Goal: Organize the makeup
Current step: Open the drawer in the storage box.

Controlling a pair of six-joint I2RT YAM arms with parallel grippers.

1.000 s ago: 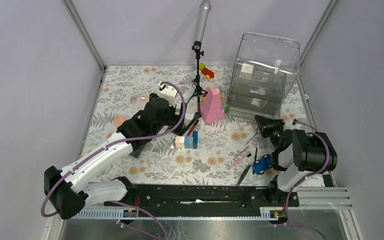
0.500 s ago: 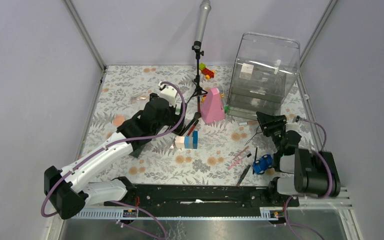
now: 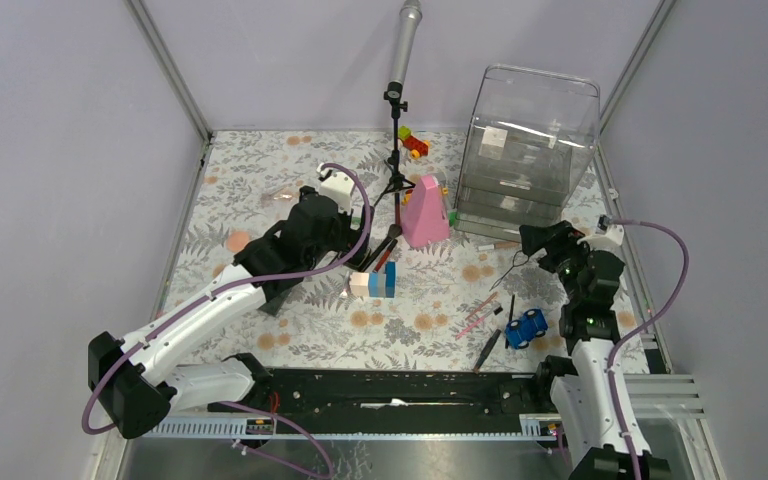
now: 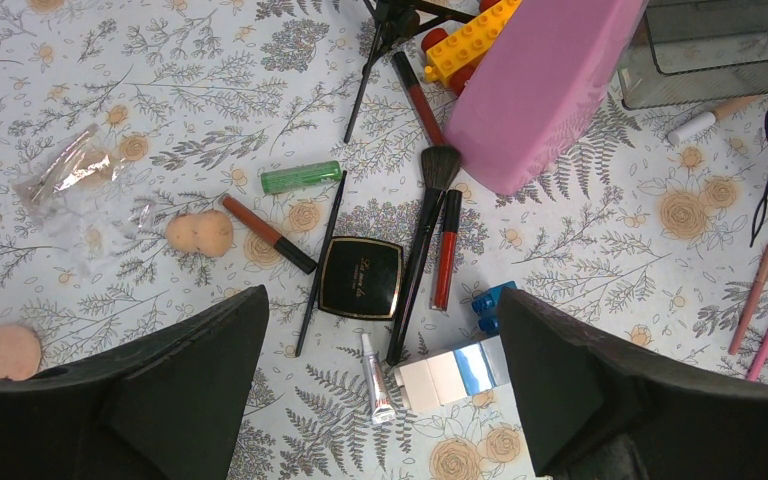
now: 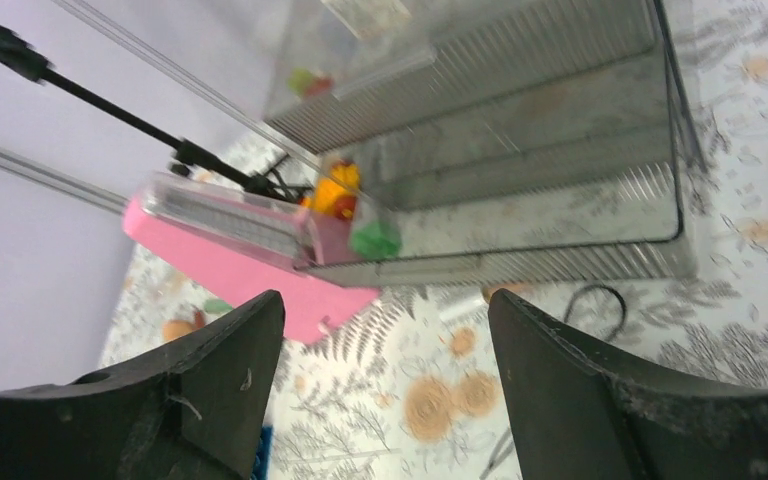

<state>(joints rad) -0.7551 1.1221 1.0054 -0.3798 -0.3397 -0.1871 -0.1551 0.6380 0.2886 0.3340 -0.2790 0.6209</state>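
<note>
1. Left tool [image 4: 380,292]: released, jaws spread wide with nothing between them. It hangs above the main makeup cluster on the floral-print counter [image 4: 610,240].
2. Cluster centre is a glossy black compact [image 4: 361,277], square with rounded corners and gold script on the lid. A black-handled brush [image 4: 422,240] lies along its 3 o'clock edge. The brush's fluffy head sits just beside the pink object [image 4: 550,90] (smooth, matte, flat-sided).
3. A red gloss stick [image 4: 445,250] lies at the brush's 3 o'clock side. A thin black pencil [image 4: 320,260] runs along the compact's 9 o'clock edge.
4. At 9–10 o'clock are a brown-red pencil [image 4: 265,233] and the joined peach sponges [image 4: 200,232], soft and round. A translucent green tube [image 4: 301,177] is at 11.
5. A small silver tube [image 4: 374,365] is at 6 o'clock, beside the white and blue blocks [image 4: 450,368].
6. The pink pencils [image 4: 752,297] lie well apart at 3 o'clock, near the frame edge.
7. Cut off: a single sponge [image 4: 0,350] is partly behind the left finger.
8. Right tool [image 5: 385,295]: released and empty, in front of the clear ribbed organizer [image 5: 520,130]. That view is blurred, so what's behind the plastic is unreadable.
</note>
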